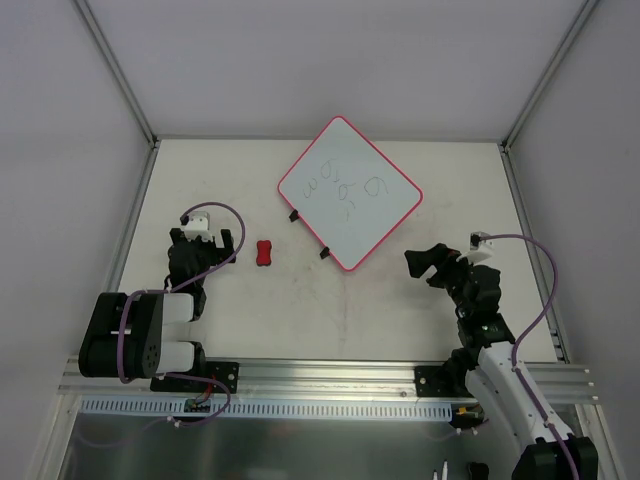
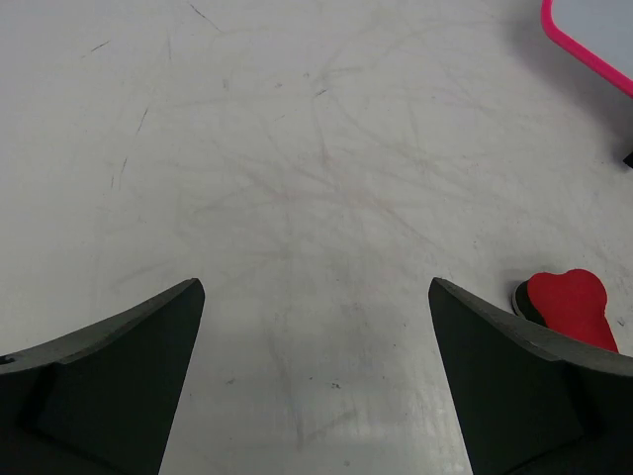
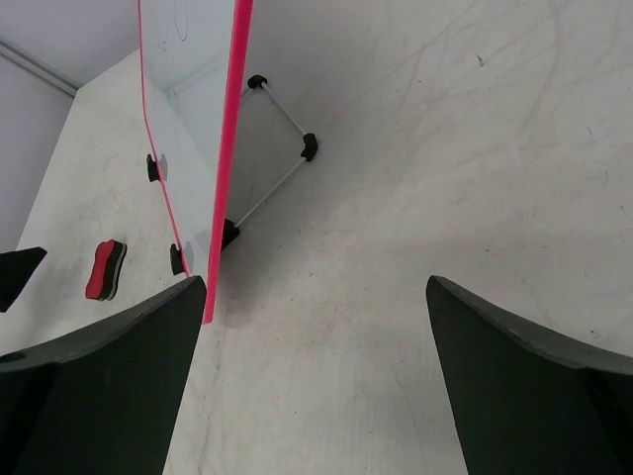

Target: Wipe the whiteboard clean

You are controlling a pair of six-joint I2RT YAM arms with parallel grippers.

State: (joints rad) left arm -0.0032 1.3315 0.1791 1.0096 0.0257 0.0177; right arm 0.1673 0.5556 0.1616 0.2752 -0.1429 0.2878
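Not yet begun, to judge by the dark scribbles (image 1: 372, 186) across the whiteboard (image 1: 350, 205). Sits at the far middle of the tabletop (image 1: 350, 320), turned corner-on like a diamond. Appears, from the right wrist view, to lean on a thin wire stand (image 3: 282, 148) behind it, likely to keep the written face up and toward the arms.

Calls first for the red eraser (image 1: 264, 253): lies on the tabletop just left of the board's near-left edge, apart from it, within easy reach of the left side.

Holds nothing on either side. Left tool (image 2: 316, 292) released, fingers spread wide over bare tabletop, with the eraser just off to the right. Right tool (image 3: 316, 292) likewise released and empty, near and right of the board, facing its edge.

Looks set for a split of work: left to fetch the eraser, right perhaps to steady the board against tipping under the wipe.
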